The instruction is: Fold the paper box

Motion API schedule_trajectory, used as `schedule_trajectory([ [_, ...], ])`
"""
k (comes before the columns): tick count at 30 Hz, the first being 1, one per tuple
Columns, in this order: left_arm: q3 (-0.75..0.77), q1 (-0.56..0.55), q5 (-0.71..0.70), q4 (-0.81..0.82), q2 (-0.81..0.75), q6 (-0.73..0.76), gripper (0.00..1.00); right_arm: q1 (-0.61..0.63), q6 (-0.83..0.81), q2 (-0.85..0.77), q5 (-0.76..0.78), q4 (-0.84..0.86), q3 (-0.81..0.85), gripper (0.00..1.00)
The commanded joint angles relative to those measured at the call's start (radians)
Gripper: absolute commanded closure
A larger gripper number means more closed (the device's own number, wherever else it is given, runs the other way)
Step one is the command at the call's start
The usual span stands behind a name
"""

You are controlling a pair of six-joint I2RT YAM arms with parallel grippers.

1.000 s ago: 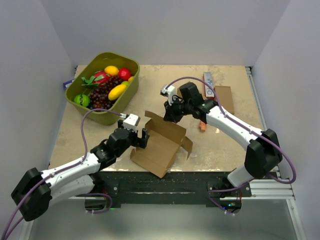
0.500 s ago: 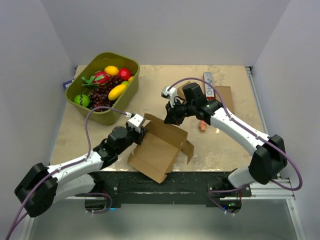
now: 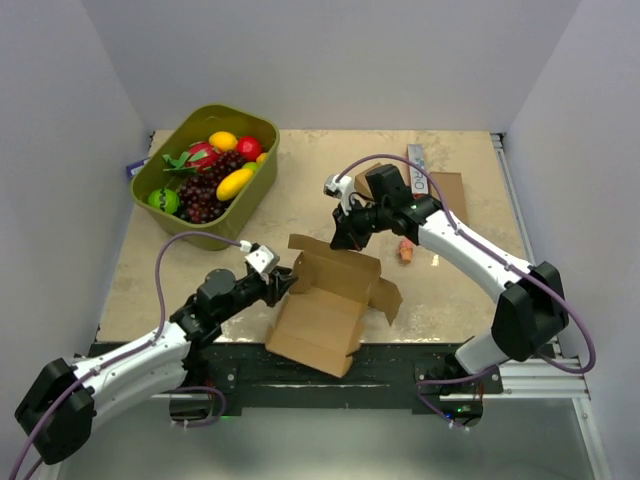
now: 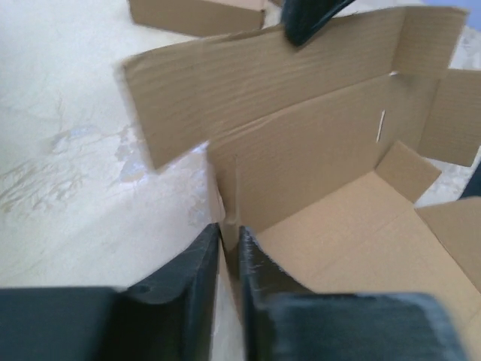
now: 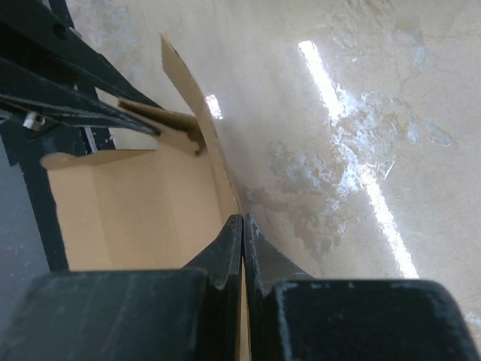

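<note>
L gripper [image 4: 231, 242] pinches paper box [image 3: 322, 322] at its left wall corner; R gripper [image 5: 243, 226] nipped shut on upright lid panel [image 3: 338, 268] top edge (box sits front-centre of table [image 3: 300, 190]).

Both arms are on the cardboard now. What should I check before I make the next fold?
1. Left end effector gripping the paper box's left wall: ok, fingers pinch its edge.
2. Right end effector shut on the back panel's top edge: ok.
3. Back panel standing up: ok.
4. Tucked-in right side flap: not ok, it splays outward.
5. Box fully on the table: not ok, its near corner passes the front edge in the top view.
6. Fruit bin apart from the box: ok.
</note>
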Motion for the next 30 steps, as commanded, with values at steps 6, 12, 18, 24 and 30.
schedule_trajectory([
  [6,0.102,-0.008,0.028,0.009,-0.077,-0.084,0.24,-0.021,0.012,0.012,0.085,0.021,0.031,1.00],
  [12,0.158,-0.011,-0.172,-0.110,0.004,-0.180,0.23,0.007,0.161,-0.019,0.215,0.105,0.007,1.00],
  [18,0.253,-0.199,-0.602,-0.174,0.203,-0.358,0.20,0.053,0.362,-0.046,0.398,0.185,-0.035,1.00],
  [24,0.346,-0.236,-0.721,-0.190,0.374,-0.429,0.10,0.070,0.411,-0.056,0.463,0.214,-0.058,1.00],
  [30,0.388,-0.235,-0.850,-0.153,0.502,-0.415,0.04,0.079,0.434,-0.077,0.440,0.242,-0.090,1.00],
])
